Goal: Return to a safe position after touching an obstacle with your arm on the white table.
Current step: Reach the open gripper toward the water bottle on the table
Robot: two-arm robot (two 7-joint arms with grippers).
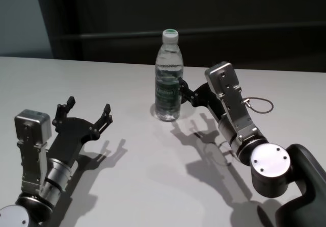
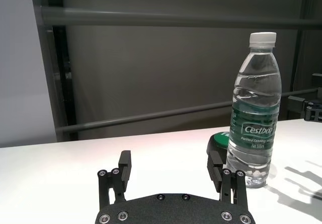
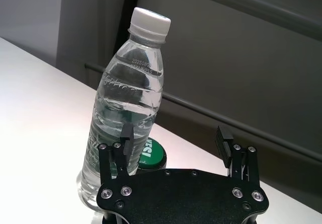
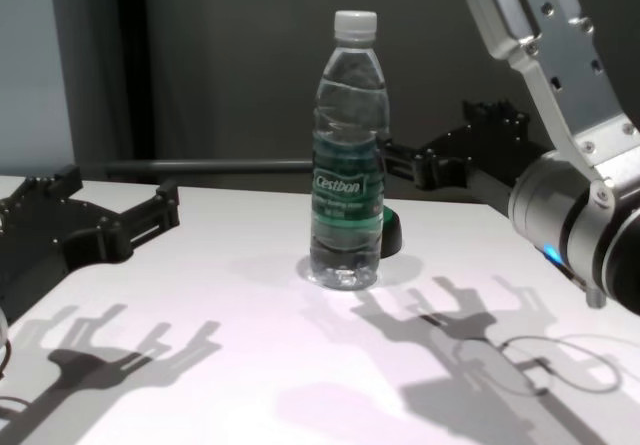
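Right up front in the head view sits the right arm's big round joint, with the right gripper (image 1: 184,90) reaching in from the robot's right, its fingers spread wide and holding nothing; one fingertip (image 3: 128,133) sits just beside the water bottle (image 1: 168,76), and I can't tell if it actually touches. That bottle stands upright on the white table (image 1: 127,176), roughly mid-table toward the far edge, with a dark wall behind. Its white screw cap (image 2: 263,38) is on, and the dark green label (image 4: 347,201) reads "Cestbon", with smaller print under it too tiny to make out. A stamped date code near the shoulder looks like "20250807", not fully sure. Some round green thing (image 3: 151,154) with white lettering lies on the table right behind the bottle, text unreadable. Over on the robot's left, the left gripper (image 1: 87,114) hovers low, well apart from the bottle, jaws wide and empty too. Plenty of bare tabletop lies between the two arms and along the near edge.
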